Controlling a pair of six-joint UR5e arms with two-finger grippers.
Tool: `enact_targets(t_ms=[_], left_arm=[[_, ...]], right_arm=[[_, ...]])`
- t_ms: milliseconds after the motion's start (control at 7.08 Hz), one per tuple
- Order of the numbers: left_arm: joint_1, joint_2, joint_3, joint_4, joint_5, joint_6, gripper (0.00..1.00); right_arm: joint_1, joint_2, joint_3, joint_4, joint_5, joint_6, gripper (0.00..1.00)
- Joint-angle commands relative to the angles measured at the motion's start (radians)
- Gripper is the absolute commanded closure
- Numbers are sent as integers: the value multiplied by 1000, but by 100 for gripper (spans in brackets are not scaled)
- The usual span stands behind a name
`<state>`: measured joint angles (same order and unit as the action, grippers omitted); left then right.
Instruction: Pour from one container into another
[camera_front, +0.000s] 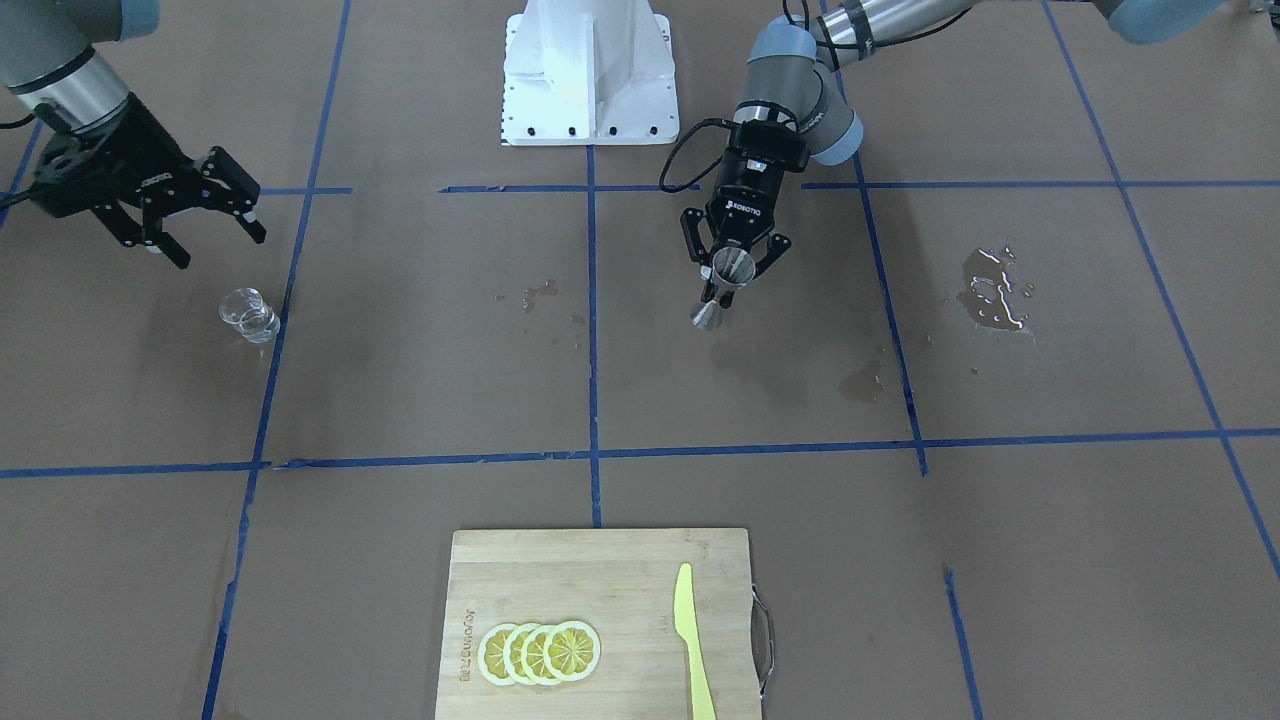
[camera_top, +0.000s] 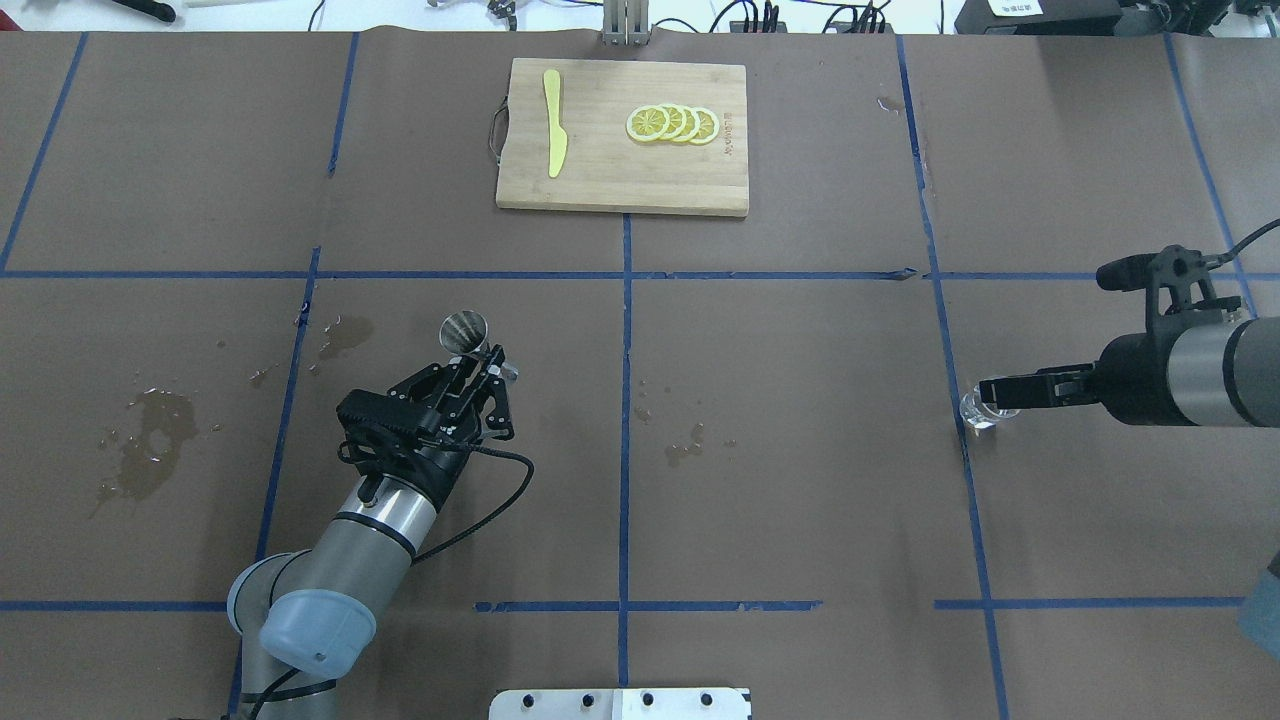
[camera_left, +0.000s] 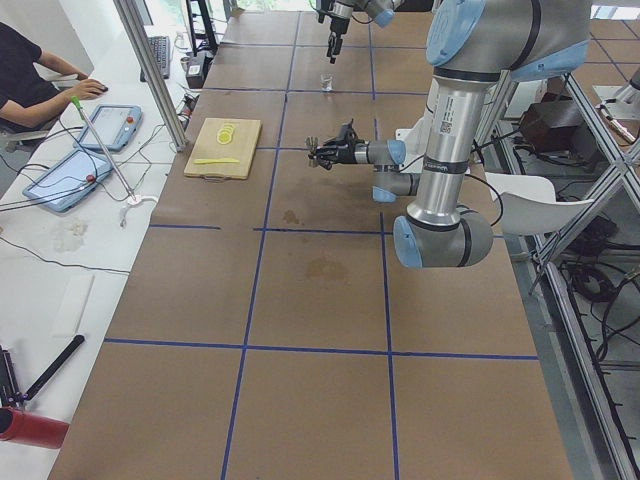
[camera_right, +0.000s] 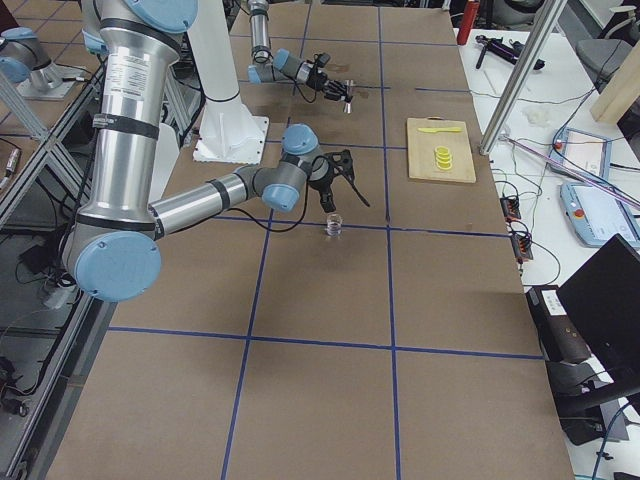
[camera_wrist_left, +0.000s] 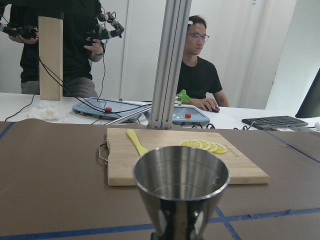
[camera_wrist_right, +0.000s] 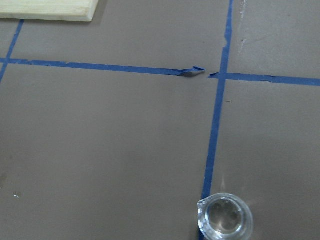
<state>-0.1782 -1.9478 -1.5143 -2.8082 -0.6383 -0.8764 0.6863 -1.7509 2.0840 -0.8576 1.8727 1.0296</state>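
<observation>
- Left hand (camera_top: 492, 368) pinches the jigger (camera_top: 465, 333) at its waist and holds it upright, clear of the desk (camera_front: 1050, 560).
- Right hand (camera_front: 220, 245): fingers spread, gripping nothing. It is poised above the beaker and not touching it.
- Beaker (camera_front: 248, 314) stands upright on the desk, just beside a blue tape line (camera_front: 590, 350), well apart from the jigger.
- Board (camera_front: 620, 580) at the desk's far edge carries lemon slices (camera_front: 540, 652) and a yellow knife (camera_front: 690, 640).
- Wet patches (camera_front: 995, 290) mark the desk.
</observation>
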Motion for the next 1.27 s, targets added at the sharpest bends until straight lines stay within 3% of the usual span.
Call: enact_targets(t_ms=[0, 282, 706, 847, 988, 1129], left_arm=[[-24, -20, 16, 0, -58, 13, 100], [-32, -39, 29, 0, -57, 59, 100], [-34, -40, 37, 0, -57, 59, 100], [-34, -42, 37, -2, -58, 57, 100], [-34, -43, 37, -2, -58, 57, 100], [-34, -43, 37, -2, -58, 57, 100]], right_arm=[[-97, -9, 42, 0, -101, 65, 0], [-196, -45, 56, 0, -270, 105, 1], [-412, -119, 71, -1, -756, 268, 1], [-533, -160, 70, -3, -979, 344, 1], [-648, -176, 39, -6, -1185, 436, 1], [-716, -176, -38, -5, -1333, 476, 1]])
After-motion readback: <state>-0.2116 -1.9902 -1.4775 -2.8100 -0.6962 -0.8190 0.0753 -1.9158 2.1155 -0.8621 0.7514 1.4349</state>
